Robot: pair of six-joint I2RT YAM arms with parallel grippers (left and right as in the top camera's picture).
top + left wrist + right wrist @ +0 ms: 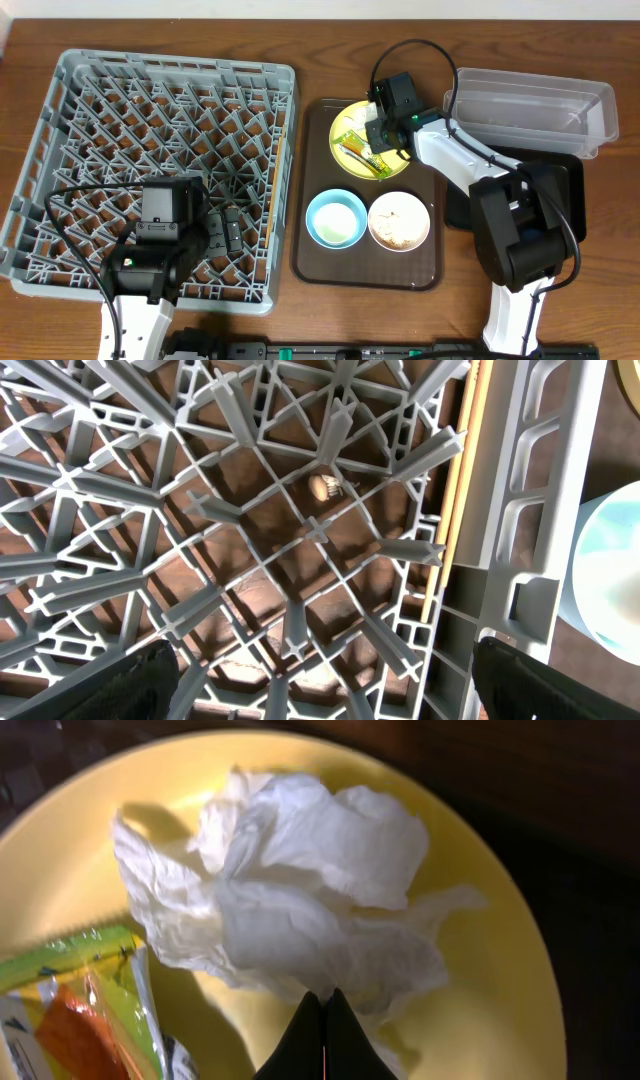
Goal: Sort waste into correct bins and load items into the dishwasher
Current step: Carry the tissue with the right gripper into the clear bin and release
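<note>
Overhead, we see the right arm reaching over the pale-yellow plate (pixel 342 128) at the far end of the brown serving tray (pixel 315 262), with the light-blue bowl (pixel 336 218) and the white bowl (pixel 399 221) of crumbs side by side nearer us. On the right wrist view, the right gripper (pixel 322 1008) has its fingers pressed together at the lower edge of the crumpled white tissue (pixel 310 890); we cannot tell whether a fold is caught between them. The tissue lies on the plate, the green-and-yellow wrapper (pixel 80 1000) just beside it. The left gripper (pixel 322 650) hangs spread wide over the grey dish rack (pixel 100 110). The clear tub (pixel 530 105) and the black tray (pixel 572 170) sit right of the serving tray.
</note>
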